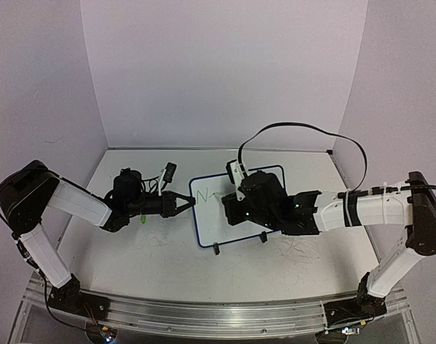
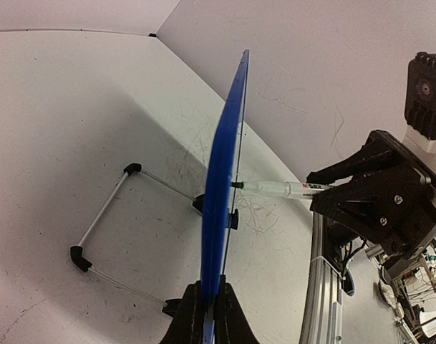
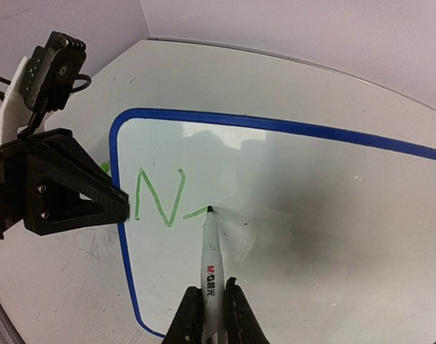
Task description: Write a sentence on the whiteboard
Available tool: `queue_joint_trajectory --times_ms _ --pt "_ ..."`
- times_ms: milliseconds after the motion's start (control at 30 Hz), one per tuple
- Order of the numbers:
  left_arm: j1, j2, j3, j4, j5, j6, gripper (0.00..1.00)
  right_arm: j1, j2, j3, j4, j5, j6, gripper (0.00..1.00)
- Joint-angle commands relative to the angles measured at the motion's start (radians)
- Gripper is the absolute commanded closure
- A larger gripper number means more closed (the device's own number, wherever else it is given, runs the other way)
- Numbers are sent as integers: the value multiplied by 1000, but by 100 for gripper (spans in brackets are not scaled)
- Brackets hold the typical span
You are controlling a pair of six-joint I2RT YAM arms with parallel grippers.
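Above tabletop, left arm outstretched to whiteboard

Blue-rimmed whiteboard, green sentence, seemingly clear pen.

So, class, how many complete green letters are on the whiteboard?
1: an N near the whiteboard's left edge. The short green stroke beside it, at the marker tip, is no letter yet. None seems hidden.

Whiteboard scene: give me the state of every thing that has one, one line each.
whiteboard: propped on its stand, left edge clamped, mostly blank.
sentence: barely begun, a green N and a short stroke.
marker: uncapped, tip on the board.
left gripper: shut on the whiteboard's edge.
right gripper: shut on the marker.
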Motion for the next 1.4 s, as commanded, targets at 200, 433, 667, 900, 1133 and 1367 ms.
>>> queue_joint_trajectory --times_ms 200,433,667,900,1133,1367 --pt "-15 -29 7 28 40 -10 100 -10 -11 11 19 37 -27 100" --pt "-15 -32 6 27 39 -10 100 -10 12 32 32 16 -45 100" --pt "-15 -29 9 27 42 -8 100 -11 26 42 33 -11 -48 100" --pt "-15 -24 18 27 46 -9 100 -10 31 43 30 -30 -43 100" --pt "-15 -27 18 26 43 -8 100 -10 29 22 19 -52 -17 100" --pt "-15 -23 19 27 45 -8 100 -11 26 1 17 -58 -3 100"
